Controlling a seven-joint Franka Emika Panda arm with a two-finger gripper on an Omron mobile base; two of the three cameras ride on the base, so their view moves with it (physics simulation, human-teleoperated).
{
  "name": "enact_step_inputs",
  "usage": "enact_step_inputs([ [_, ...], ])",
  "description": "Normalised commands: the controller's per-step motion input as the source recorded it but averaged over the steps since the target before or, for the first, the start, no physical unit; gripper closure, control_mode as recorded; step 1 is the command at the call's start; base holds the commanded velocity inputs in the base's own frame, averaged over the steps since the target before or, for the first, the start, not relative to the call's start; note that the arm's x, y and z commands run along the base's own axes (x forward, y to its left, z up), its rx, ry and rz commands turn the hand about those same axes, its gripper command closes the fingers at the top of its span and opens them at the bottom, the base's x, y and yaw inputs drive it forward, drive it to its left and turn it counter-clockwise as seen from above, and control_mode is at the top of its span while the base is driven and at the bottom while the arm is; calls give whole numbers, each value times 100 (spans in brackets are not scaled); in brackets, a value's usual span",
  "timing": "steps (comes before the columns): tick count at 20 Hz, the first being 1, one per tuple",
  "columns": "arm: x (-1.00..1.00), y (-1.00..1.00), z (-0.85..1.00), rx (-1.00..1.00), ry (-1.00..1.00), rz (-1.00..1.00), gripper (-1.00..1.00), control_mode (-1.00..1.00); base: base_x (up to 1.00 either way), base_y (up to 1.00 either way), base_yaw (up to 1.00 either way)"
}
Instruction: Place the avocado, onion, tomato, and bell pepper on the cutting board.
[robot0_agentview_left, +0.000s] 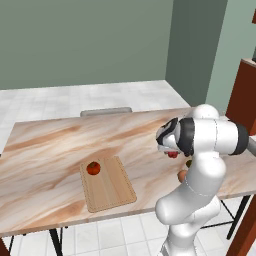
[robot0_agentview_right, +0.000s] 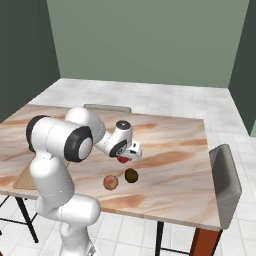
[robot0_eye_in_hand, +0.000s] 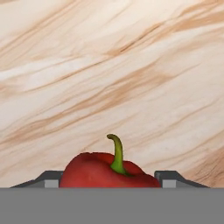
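Nearest the robot on the marbled worktop (robot0_agentview_right: 170, 165), the onion (robot0_agentview_right: 111, 182) lies just beside the avocado (robot0_agentview_right: 131, 175), both well apart from the cutting board (robot0_agentview_left: 108, 185). Just beyond them the gripper (robot0_agentview_right: 125, 158) hangs above the worktop, its jaws closed on the red bell pepper (robot0_eye_in_hand: 109, 170). The tomato (robot0_agentview_left: 93, 168) sits on the board's far corner.

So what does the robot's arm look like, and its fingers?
The arm is glossy white, built of fat rounded tubes, with dark bands at the joints. Its hand, the gripper, is a small white block. In the hand view the fingers are small, dark grey and flat-topped. No cables show.
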Motion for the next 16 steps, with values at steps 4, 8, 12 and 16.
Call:
enact_step_inputs([
  [4,0,0,24,1,0,0,100,-100,0,0,0],
  [8,0,8,44,0,0,0,100,-100,0,0,0],
  [12,0,21,53,0,3,0,100,-100,0,0,0],
  [16,0,34,46,0,9,0,100,-100,0,0,0],
])
